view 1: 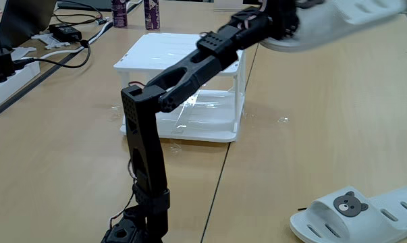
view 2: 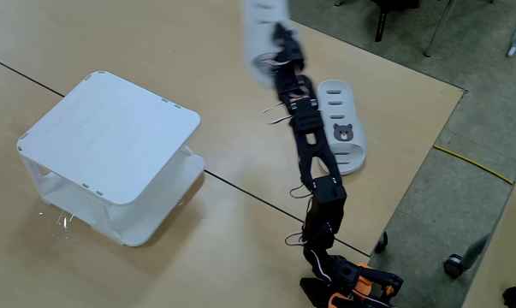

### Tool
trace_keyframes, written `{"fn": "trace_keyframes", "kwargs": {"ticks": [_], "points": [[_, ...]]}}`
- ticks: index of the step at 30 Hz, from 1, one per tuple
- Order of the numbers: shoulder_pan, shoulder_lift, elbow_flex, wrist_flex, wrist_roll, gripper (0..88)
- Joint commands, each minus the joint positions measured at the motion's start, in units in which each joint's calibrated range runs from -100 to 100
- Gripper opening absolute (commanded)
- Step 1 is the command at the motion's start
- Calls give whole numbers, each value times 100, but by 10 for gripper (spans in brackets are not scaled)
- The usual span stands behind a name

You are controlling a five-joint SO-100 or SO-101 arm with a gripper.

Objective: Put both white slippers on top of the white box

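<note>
Step in hand: carrying slipper 1 of 2. The gripper (view 2: 270, 53) pinches a white slipper (view 1: 338, 23) held in the air, off to one side of the white box (view 2: 112, 137), whose top is bare. Next move: swing over the box top, lower, let go. The other slipper (view 2: 341, 125) lies near the table (view 1: 68, 148) edge. Wood-look tabletop; cables (view 1: 61, 30) and cans (view 1: 151, 13) along its far edge, grey floor beyond.

Power strip (view 1: 4, 75), two purple cans (view 1: 151, 13)

one white slipper (view 1: 338, 20) aloft, other (view 1: 362, 210) on table, white box (view 2: 112, 133) upright
</note>
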Motion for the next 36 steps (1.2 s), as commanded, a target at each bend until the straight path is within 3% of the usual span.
{"fn": "trace_keyframes", "kwargs": {"ticks": [1, 10, 17, 27, 36], "points": [[-1210, -721, -650, -21, 42, 8], [-3800, -721, -696, -21, 42, 8], [-4738, -730, -714, -21, 42, 8], [-4721, -553, -650, -29, 42, 8], [-4310, 1273, -1823, -46, 42, 8]]}}
